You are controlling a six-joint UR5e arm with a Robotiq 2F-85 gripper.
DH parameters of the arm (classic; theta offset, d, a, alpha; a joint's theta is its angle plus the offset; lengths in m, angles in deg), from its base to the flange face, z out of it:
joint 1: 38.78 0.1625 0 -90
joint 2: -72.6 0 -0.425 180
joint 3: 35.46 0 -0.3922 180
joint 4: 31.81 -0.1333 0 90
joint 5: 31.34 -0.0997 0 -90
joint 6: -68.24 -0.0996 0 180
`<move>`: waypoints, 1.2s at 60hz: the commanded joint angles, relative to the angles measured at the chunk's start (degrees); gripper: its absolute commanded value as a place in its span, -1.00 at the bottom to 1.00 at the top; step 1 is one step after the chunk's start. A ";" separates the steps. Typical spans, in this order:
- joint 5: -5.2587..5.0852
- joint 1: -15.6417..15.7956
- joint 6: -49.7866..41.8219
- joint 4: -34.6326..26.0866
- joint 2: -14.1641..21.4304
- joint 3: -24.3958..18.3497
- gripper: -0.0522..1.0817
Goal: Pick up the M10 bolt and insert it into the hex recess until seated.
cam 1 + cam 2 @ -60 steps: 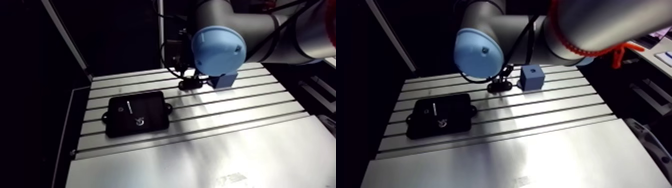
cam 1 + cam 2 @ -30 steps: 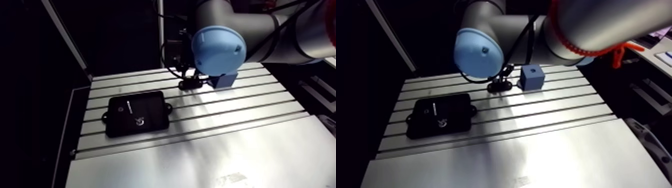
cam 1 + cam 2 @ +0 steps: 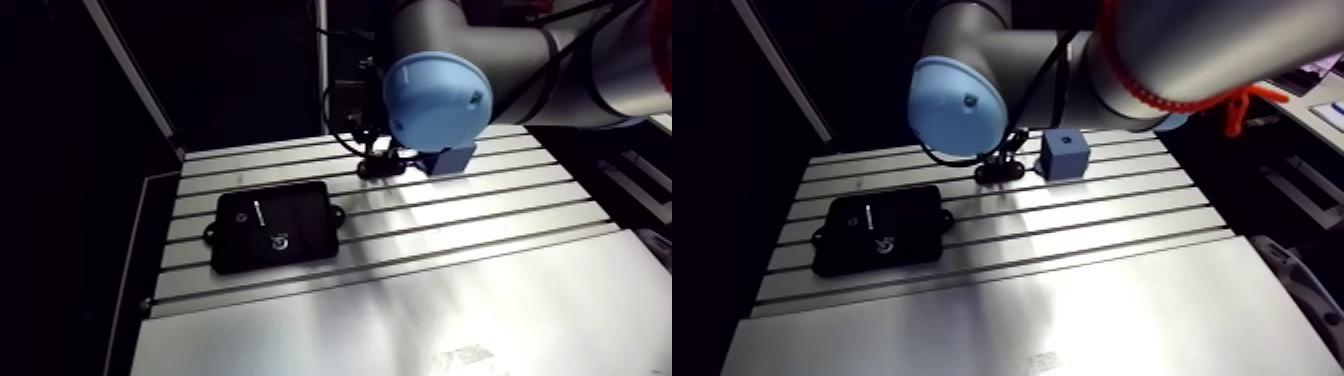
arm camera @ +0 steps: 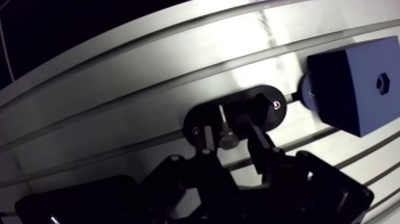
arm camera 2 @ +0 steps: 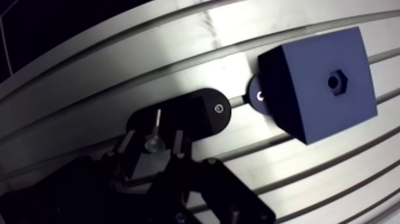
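Observation:
In the wrist view a small silver bolt (image 5: 153, 134) stands upright in a black oval holder (image 5: 196, 113) on the slotted table. My gripper (image 5: 152, 145) is down over it. One finger (image 4: 205, 138) is on each side of the bolt, and a narrow gap shows between each pad and the bolt, so the gripper is open. Beside the holder and just off its end sits a blue block (image 5: 315, 83) with a dark hex recess (image 5: 337, 80) in its upper face. In the arm view the gripper (image 3: 375, 150) hangs over the holder (image 3: 382, 168), and a joint cap partly hides the block (image 3: 1064, 155).
A flat black plate (image 3: 272, 238) with small mounting ears lies on the slotted table (image 3: 480, 220) on the holder's far side from the block. A smooth metal sheet (image 3: 400, 320) covers the near part of the table. A slanted frame bar (image 3: 130, 70) rises at the table's far left corner.

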 commanded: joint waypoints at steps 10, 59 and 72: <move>-0.03 -0.03 0.01 0.01 -0.06 -0.01 0.14; -0.12 0.05 0.01 0.10 -0.58 -0.27 0.25; -0.12 -0.03 0.01 0.10 -0.68 -0.36 0.28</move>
